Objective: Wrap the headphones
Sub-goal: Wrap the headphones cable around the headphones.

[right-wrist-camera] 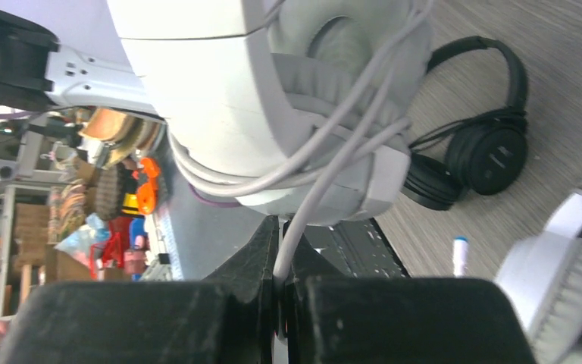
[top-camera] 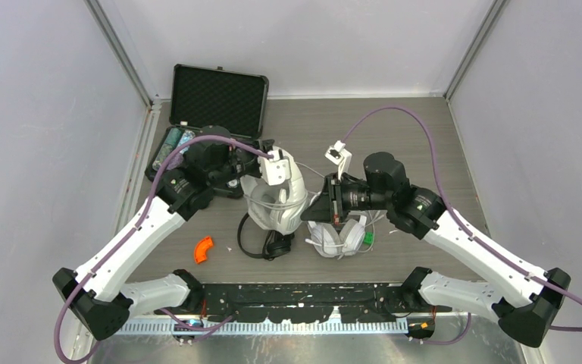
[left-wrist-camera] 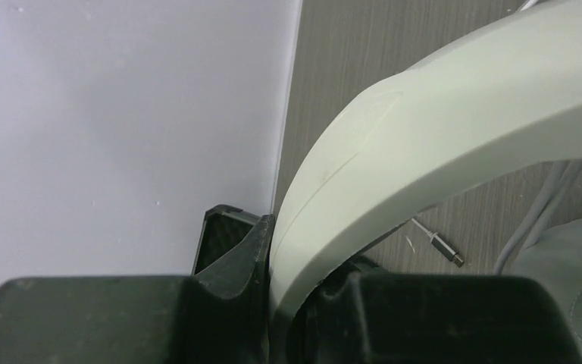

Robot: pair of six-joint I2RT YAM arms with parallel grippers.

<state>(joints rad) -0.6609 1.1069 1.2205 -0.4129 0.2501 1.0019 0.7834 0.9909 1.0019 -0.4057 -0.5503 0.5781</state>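
Where the desk (top-camera: 424, 136) meets the left wall, an open black case (top-camera: 218, 95) sits with its lid up. Nearer the arms, a small orange piece (top-camera: 204, 249) lies alone on the wood-grain top.

Just right of the case, the left hand (left-wrist-camera: 292, 284) is clamped on the headband of the raised white headset (top-camera: 274, 201), with a black finger pressed to either side of the pale band. This headset is held up off the desk near the middle of the scene, ear cups hanging downward. Several turns of its pale cord (right-wrist-camera: 326, 178) lie looped around the cups and the lower band. In the left wrist view, a metal jack plug (left-wrist-camera: 439, 246) lies on the desk beyond the band.

Below the raised headset and a little nearer the arms, the black headphones (top-camera: 269, 244) lie flat on the desk. Their black headband curves in a loop to the left.

Just beside them to the right lies the second white headset (top-camera: 341, 236), also on the desk, with a small green item (top-camera: 368, 238) at its right edge. Over it, the right hand (right-wrist-camera: 280, 265) is pinched together on a strand of the pale cord. The strand runs up from between the fingertips to the wrapped cups of the raised white headset.
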